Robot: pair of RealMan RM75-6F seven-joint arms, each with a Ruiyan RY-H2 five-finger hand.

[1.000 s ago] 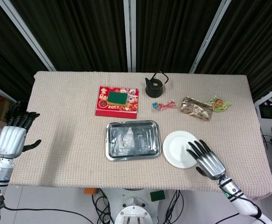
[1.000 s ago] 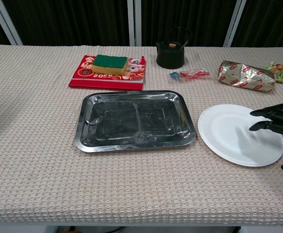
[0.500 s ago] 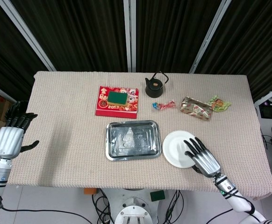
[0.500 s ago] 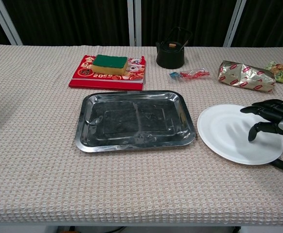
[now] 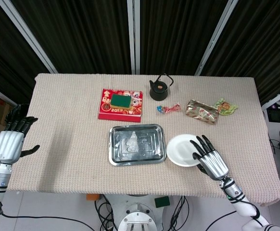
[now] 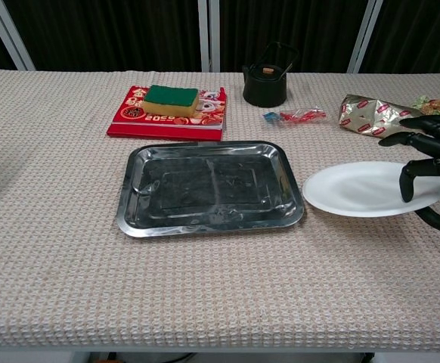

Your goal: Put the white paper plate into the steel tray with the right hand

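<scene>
Fingers (image 6: 407, 181) hide white paper plate's (image 6: 360, 189) right rim.

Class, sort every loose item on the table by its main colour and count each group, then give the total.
Silver: 2, steel tray, foil packet
White: 1, paper plate
Black: 1, kettle
Red: 2, booklet, candy wrapper
Green: 2, sponge, leafy packet
Total: 8

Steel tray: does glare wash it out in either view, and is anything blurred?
Head view: the steel tray shows bright mottled reflections, but its rim reads clearly. Chest view: the tray reflects darker, streaky; the right hand is cropped at the frame edge. Both views sharp.
</scene>
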